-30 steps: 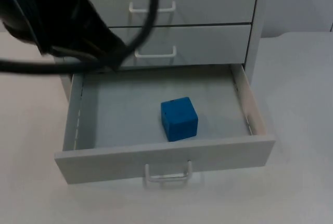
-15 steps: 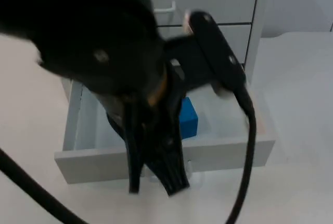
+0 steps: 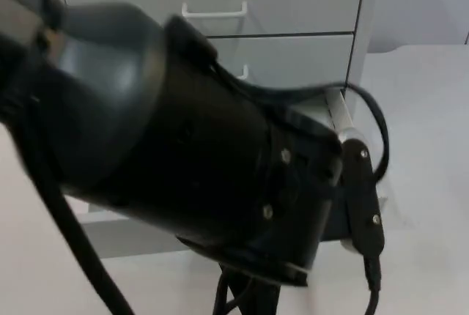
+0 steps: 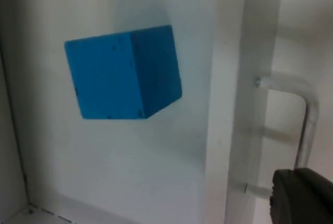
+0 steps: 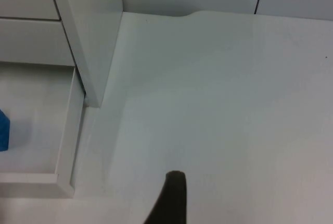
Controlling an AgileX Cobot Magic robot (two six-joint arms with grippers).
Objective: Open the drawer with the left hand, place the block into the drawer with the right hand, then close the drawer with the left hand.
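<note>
Blue cube block (image 4: 124, 73) is seen resting on the floor of the open bottom drawer (image 4: 227, 104) of the white cabinet (image 3: 293, 7). Left gripper (image 4: 302, 195) is held close to the drawer's white wire handle (image 4: 304, 125); its jaw state cannot be told. Right gripper (image 5: 169, 198) is parked over the white table (image 5: 218, 94); jaws cannot be judged.

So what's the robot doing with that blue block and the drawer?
The blue block already lies inside the open bottom drawer of the white cabinet. The left arm hangs over the front of the drawer, and its left gripper is right by the drawer handle, probably getting ready to push it shut. The right gripper waits off to the side above the white table, holding nothing.
</note>
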